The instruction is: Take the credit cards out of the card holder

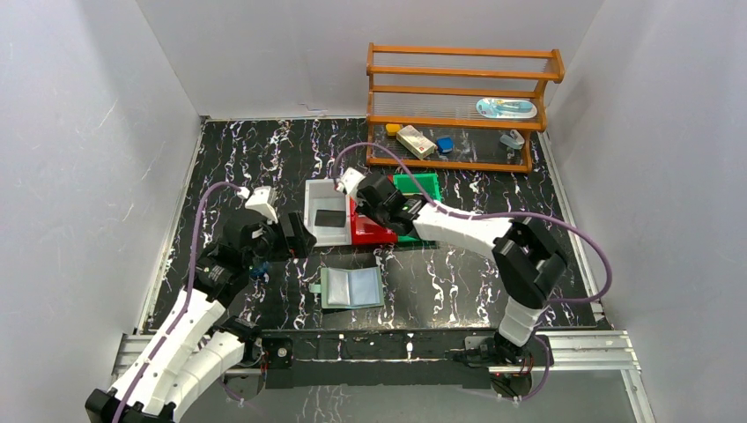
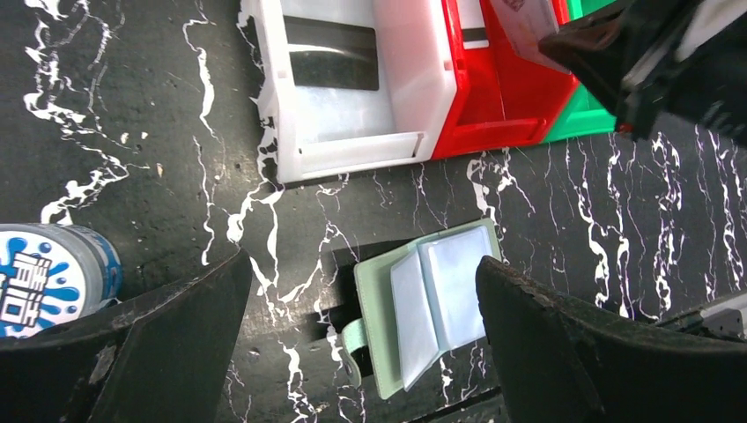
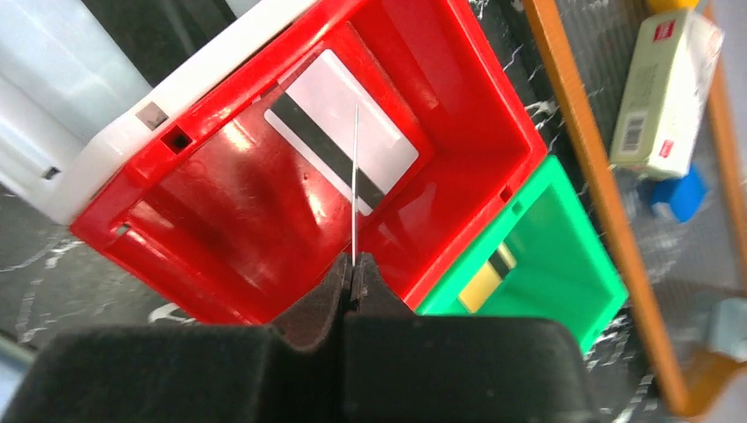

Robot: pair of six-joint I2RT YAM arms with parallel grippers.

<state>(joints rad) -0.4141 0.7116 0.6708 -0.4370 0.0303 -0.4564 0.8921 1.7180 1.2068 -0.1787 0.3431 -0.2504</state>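
Right tool (image 3: 352, 267): we see it pinching a pale card (image 2: 524, 26) edge-on above the red bin (image 3: 480, 106).
Left tool (image 2: 361, 269): spread wide above the table (image 1: 449, 286).
Card holder (image 1: 351, 287): open on the table, near the red bin.

From its base at the near left, the left arm (image 1: 185, 330) leans forward and inward, with the wrist bent downward at the end. The left gripper (image 1: 301, 236) hangs there with its jaws spread wide and holding nothing. The right arm (image 1: 524, 260) rises from its base, folds sharply at the elbow and stretches leftward across the middle. The right gripper (image 3: 352, 275) tips downward with its pads pressed tight together. They pinch a thin card (image 3: 355, 167) by its upper edge, and the card stands edge-on to the wrist camera.
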